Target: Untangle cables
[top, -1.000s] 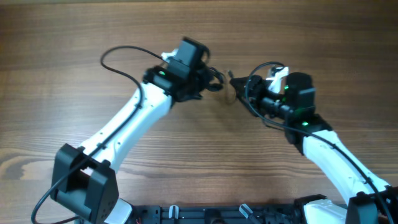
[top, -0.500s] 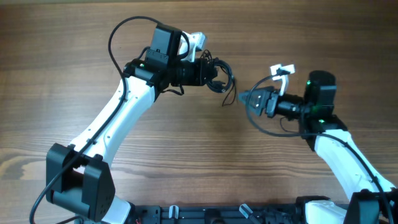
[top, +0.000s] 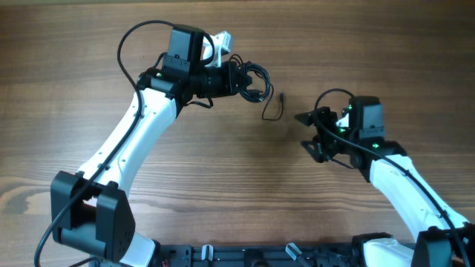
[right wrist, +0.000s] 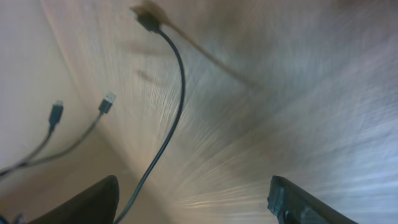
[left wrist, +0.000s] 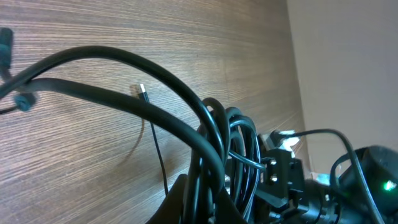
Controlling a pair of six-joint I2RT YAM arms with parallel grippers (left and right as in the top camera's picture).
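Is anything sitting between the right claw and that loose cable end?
Nothing visible. Only table lies between the open right gripper and the cable end, which trails from the bundle in the left gripper.

A brown wood-grain table [top: 74,81] spreads across the view, its grain running sideways.

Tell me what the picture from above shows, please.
The left gripper holds a bundle of thin black cables over a wooden table, one loose end trailing out. The right gripper is open and empty, apart from them.
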